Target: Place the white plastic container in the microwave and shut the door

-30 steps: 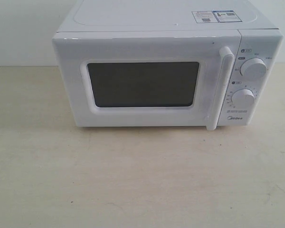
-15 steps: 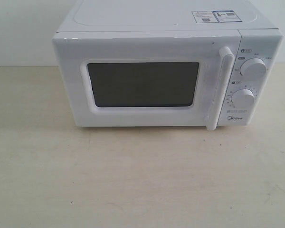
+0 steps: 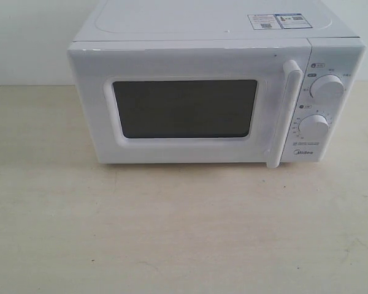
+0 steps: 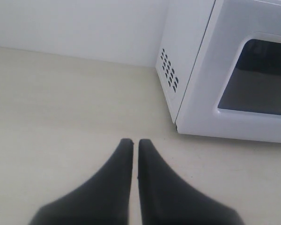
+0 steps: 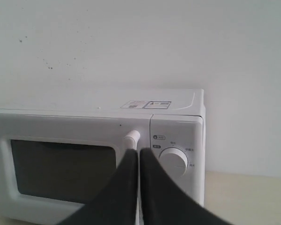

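Your right gripper [image 5: 139, 152] has its jaws pressed together on nothing and points at the handle [image 5: 131, 138]. Your left gripper [image 4: 135, 141] is likewise pressed together and empty, over the table [image 4: 61, 103] beside the microwave [image 4: 187, 70]. The door [image 3: 184, 107] is shut. The white plastic container shows nowhere, and the dark window [image 3: 184, 109] hides the inside. If you must open first, spread the jaws, take the handle and pull along the hinge's arc. The Midea logo [image 3: 303, 157] reads below the lower knob [image 3: 314, 127]; the top sticker [image 3: 279, 21] is too small to read.

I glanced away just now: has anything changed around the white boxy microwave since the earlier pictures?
Nothing visibly changed. The white boxy microwave stays where it was on the beige table, its white-framed, dark-windowed door shut as before.
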You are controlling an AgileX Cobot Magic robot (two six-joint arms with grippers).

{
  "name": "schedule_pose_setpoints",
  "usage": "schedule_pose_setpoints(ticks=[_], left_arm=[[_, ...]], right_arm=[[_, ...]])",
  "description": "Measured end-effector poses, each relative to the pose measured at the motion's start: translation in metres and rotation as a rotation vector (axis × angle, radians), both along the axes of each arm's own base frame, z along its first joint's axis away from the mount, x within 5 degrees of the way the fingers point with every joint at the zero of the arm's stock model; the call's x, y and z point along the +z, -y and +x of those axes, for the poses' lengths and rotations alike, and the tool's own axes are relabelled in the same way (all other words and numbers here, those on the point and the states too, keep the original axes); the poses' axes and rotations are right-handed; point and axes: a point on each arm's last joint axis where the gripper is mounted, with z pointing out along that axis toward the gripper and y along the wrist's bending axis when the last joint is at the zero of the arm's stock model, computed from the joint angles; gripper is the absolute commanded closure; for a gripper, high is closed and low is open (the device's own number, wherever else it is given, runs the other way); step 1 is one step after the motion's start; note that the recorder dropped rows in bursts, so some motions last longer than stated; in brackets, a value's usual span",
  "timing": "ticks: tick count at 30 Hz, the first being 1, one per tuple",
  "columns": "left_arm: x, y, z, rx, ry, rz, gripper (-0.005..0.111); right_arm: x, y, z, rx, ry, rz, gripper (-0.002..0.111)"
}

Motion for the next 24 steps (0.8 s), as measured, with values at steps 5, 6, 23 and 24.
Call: schedule_pose_setpoints(ticks=[5,6,23,24], left_arm=[[-0.0001,0.0,0.0,0.0,-0.002,0.0,0.102],[-0.0001,0.0,0.0,0.0,-0.002,0.0,0.102],[-0.0001,0.0,0.0,0.0,-0.002,0.0,0.102],[-0.0001,0.0,0.0,0.0,-0.002,0.0,0.102]], right_arm=[[-0.002,0.002,0.0011,-0.045,-0.002,-0.004,0.108],[-0.002,0.0021,0.0012,-0.047,-0.002,-0.006,0.108],[-0.0031,0.0001,0.0009,-0.024,-0.016,-0.003,0.108],[-0.0031,0.0001,0.0009,-0.024,-0.016,-0.003,0.108]])
